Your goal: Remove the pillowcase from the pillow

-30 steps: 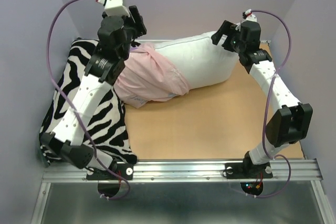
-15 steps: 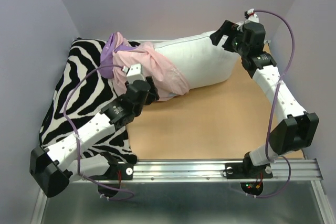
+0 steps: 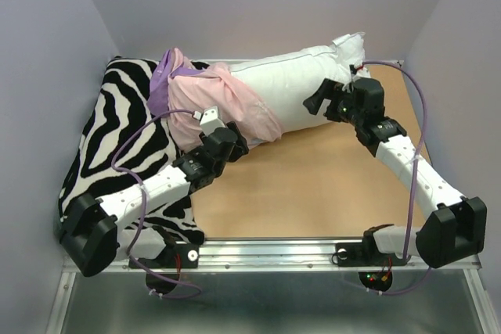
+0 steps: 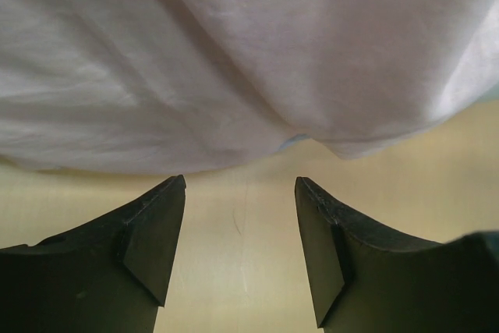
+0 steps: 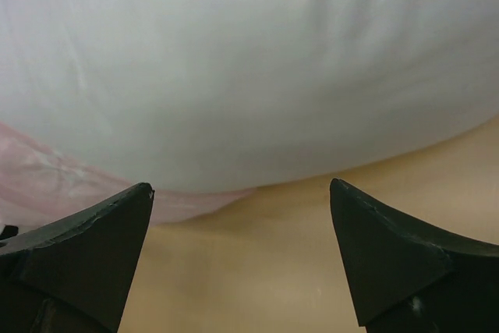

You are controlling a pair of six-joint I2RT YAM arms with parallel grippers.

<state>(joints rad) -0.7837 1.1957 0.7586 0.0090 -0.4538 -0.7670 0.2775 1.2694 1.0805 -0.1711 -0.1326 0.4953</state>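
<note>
— Since the left end effector (image 4: 240,183) is spread and empty just short of the pillowcase (image 3: 223,107), what worries you?

— A shallow bite. The pink fabric sits bunched over the left half of the pillow (image 3: 301,87), in the upper middle of the overhead frame, with a purple tail lying on the zebra cushion (image 3: 117,131). If it closes on the bulge, I think it may pinch stuffing too, and the whole pillow would slide along the bench (image 3: 313,185).

— And the right end effector (image 5: 241,186)?

— Also spread, holding nothing, facing the bare white side right of centre. Unless it pins that end, pulling probably drags everything leftward, or the case slips out of a thin grip.
</note>
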